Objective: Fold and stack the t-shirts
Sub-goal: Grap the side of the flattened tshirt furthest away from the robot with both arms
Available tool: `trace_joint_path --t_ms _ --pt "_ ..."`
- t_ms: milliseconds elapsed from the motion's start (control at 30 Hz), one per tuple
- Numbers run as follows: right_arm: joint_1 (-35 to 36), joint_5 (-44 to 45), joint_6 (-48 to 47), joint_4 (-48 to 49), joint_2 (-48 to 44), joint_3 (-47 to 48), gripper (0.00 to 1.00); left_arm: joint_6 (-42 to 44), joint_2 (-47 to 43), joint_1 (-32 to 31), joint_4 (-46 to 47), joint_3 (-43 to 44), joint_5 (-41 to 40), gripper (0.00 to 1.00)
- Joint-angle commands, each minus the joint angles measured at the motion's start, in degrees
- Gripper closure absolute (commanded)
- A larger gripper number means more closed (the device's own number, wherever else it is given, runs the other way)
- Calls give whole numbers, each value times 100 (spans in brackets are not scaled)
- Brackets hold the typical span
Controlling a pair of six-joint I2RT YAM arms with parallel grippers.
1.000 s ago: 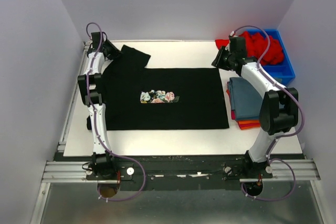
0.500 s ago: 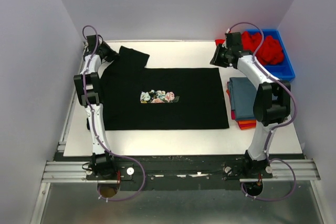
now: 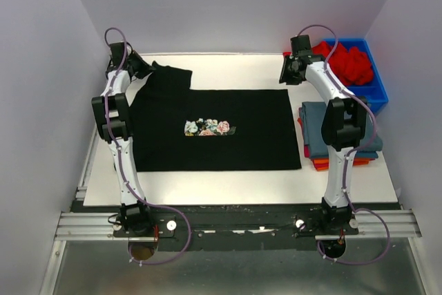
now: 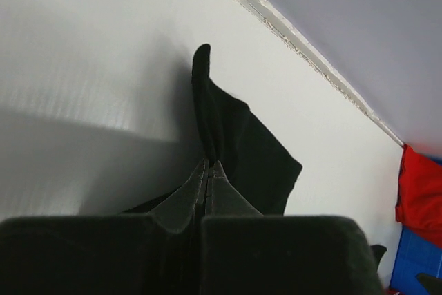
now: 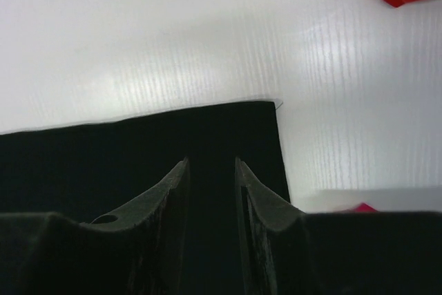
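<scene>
From above, the left pincer (image 3: 140, 67) is clamped on the sleeve of the black t-shirt (image 3: 248, 136), whose body spreads flat to its right, toward the arm bases. The right pincer (image 3: 285, 78), jaws partly apart and holding nothing, hangs over the shirt's far right corner. The folded stack (image 3: 324, 129), slate-blue on top, lies behind it toward the bases. Red tees (image 3: 349, 63) fill a blue bin (image 3: 378, 92) just to its right. The table (image 3: 228, 67) is white, the walls (image 3: 228, 5) pale.

Left wrist: the fingers (image 4: 183, 198) are pressed together, and the sleeve rises in a ridge ahead of the tips.

Right wrist: a narrow gap shows between the fingers (image 5: 169, 188). The black corner lies beneath them, with bare table beyond.
</scene>
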Motion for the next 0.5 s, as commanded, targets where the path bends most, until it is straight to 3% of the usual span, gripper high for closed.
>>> trace_joint_path --t_ms 0,467 --pt "-112 391 -180 -503 357 380 60 176 -250 -155 198 37 -41 100" --pt "-165 524 -180 -890 1288 1364 59 282 -390 -225 216 -138 -304 100"
